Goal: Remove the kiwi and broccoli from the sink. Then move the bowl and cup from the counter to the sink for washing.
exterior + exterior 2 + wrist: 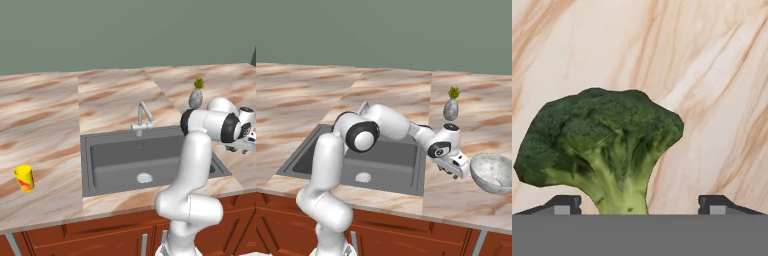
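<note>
The end effector (640,207) is released: in the hand view its two finger tips stand wide apart, with the stalk of the broccoli (602,145) between them and gaps on both sides, so nothing is clamped. The broccoli sits directly ahead of the end effector on the marble table (712,75). In the right base view the end effector (453,170) hangs low over the table, with the sink (406,175) on one side and the bowl (491,172) just beside it on the other.

The step in hand looks like the set-down of the broccoli out of the sink. No kiwi can be made out in the basin, whose floor shows just the drain, so the emptying part may be close to done, though part of the basin is hidden by the arm.

The next move calls for a straight withdrawal clear of the floret, then a short reach to the bowl. The cup (24,178) stands well away, beyond the far side of the sink (100,170).

The cup carries a red-orange mark; no readable writing or brand appears anywhere.
</note>
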Tool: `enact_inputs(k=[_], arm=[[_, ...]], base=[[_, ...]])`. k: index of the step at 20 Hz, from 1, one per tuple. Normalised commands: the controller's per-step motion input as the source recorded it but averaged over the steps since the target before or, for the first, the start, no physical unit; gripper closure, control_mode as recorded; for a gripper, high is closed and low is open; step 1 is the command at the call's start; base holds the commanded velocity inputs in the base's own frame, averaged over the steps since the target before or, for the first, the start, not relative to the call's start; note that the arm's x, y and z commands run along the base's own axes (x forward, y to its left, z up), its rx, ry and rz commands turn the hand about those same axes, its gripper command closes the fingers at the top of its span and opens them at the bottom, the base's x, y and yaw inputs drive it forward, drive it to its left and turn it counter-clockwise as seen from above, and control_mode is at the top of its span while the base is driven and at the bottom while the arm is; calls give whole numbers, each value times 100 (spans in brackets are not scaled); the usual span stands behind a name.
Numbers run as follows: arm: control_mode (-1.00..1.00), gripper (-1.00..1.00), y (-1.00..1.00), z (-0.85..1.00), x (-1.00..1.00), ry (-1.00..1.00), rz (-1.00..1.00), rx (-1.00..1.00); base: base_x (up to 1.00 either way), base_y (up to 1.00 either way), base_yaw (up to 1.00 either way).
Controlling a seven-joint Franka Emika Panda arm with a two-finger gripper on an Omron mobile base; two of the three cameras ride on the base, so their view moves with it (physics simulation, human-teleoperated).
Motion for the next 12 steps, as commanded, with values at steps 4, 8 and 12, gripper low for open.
enact_inputs(k=[4,8,12], arm=[[-100,-100,-2,0,-2,-12,0,0],[-100,-100,0,7,-1,-14,0,0],[-100,-100,6,13,0,-14,0,0]], base=[[0,0,0],[0,0,0],[0,0,0]])
